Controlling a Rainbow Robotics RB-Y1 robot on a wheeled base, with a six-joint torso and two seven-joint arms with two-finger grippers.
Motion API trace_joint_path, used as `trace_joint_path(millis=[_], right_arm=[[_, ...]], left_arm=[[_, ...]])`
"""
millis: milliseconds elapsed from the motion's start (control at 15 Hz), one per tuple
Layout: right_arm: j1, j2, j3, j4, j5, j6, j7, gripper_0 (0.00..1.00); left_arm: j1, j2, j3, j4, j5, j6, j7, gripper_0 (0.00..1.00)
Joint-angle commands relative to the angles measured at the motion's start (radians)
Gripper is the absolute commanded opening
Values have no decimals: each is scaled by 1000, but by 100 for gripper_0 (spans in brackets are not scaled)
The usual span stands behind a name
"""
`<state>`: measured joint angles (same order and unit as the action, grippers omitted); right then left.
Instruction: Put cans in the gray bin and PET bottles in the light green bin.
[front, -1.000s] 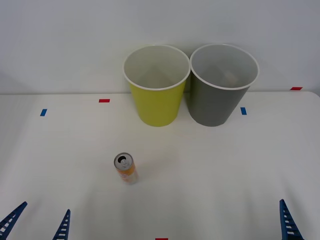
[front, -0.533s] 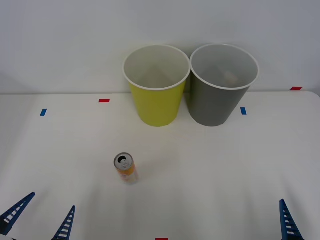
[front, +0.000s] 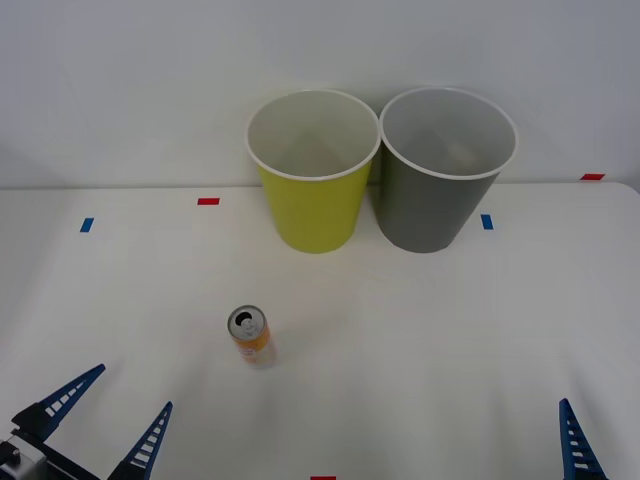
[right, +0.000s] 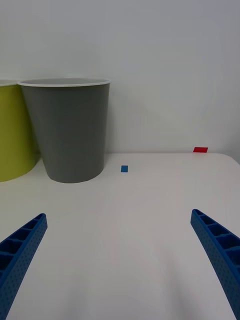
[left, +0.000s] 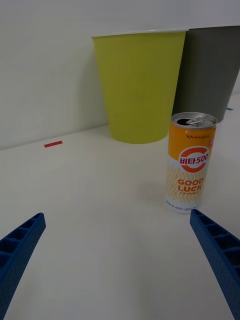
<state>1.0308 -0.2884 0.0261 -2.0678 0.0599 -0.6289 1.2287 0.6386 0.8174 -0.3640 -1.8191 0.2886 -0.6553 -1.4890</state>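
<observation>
— Since a second ago our left gripper (front: 105, 420) has come forward and inward over the table (front: 420, 340), its blue fingers spread wide; nothing else has shifted.

— Agreed. Largest first: the light green bin (front: 312, 170) and the gray bin (front: 440, 170) stand upright, touching or nearly so, at the far edge by the wall, the gray one on our right.

— And the can (front: 250, 336) stands upright in front of the green bin, well apart from it, to the right of our advancing gripper.

— From the left wrist we see it close ahead, toward one finger rather than centred between them.

— So we judge we should swing slightly right to centre the can between the fingers, then close on its body low enough not to tip it.

— Our right gripper (right: 120, 260) waits at the near right edge, fingers apart, facing the gray bin.
</observation>
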Motion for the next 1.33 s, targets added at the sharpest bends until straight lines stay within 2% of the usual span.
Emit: trace_joint_path(millis=[67,267,533,733,933,1133,1333], right_arm=[[0,0,0,0,0,0,0,100],[0,0,0,0,0,0,0,100],[0,0,0,0,0,0,0,100],[0,0,0,0,0,0,0,100],[0,0,0,0,0,0,0,100],[0,0,0,0,0,0,0,100],[0,0,0,0,0,0,0,100]], left_arm=[[-128,29,-95,58,26,0,-2,100],[-243,55,-182,76,40,0,-4,100],[-382,57,-309,135,72,-1,-5,100],[-474,52,-366,188,78,0,-8,100],[-530,37,-386,216,83,0,-8,100],[-545,-9,-385,218,90,23,-11,100],[-563,-14,-385,219,89,36,-11,100]])
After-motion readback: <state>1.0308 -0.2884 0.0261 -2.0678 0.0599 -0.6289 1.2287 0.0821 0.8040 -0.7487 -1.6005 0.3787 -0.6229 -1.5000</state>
